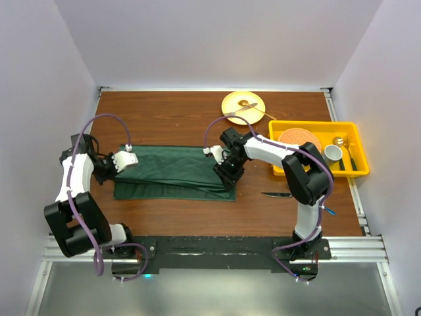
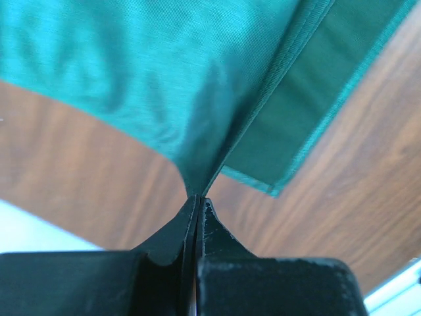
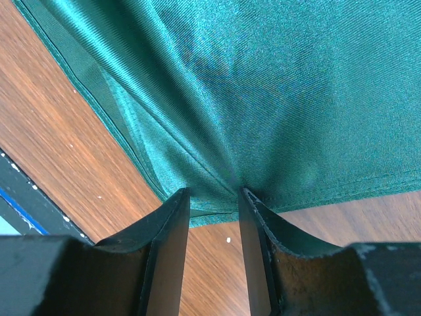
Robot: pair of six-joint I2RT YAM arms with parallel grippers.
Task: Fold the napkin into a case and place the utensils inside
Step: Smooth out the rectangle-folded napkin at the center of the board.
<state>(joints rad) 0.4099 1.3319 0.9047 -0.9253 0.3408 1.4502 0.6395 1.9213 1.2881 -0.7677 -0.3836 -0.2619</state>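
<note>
The dark green napkin lies folded into a long band across the middle of the brown table. My left gripper is at its left end, shut on a pinched-up fold of the cloth; the jaws meet with the fabric between them. My right gripper is at the band's right end. Its jaws stand apart, and the napkin's hemmed edge lies between the tips. The dark-handled knife lies on the table to the right of the napkin. A bit of the blue fork shows by the right arm's base.
A yellow plate with a gold utensil on it sits at the back. A yellow bin at the right holds an orange disc, a cup and metal cutlery. White walls close in the table on three sides.
</note>
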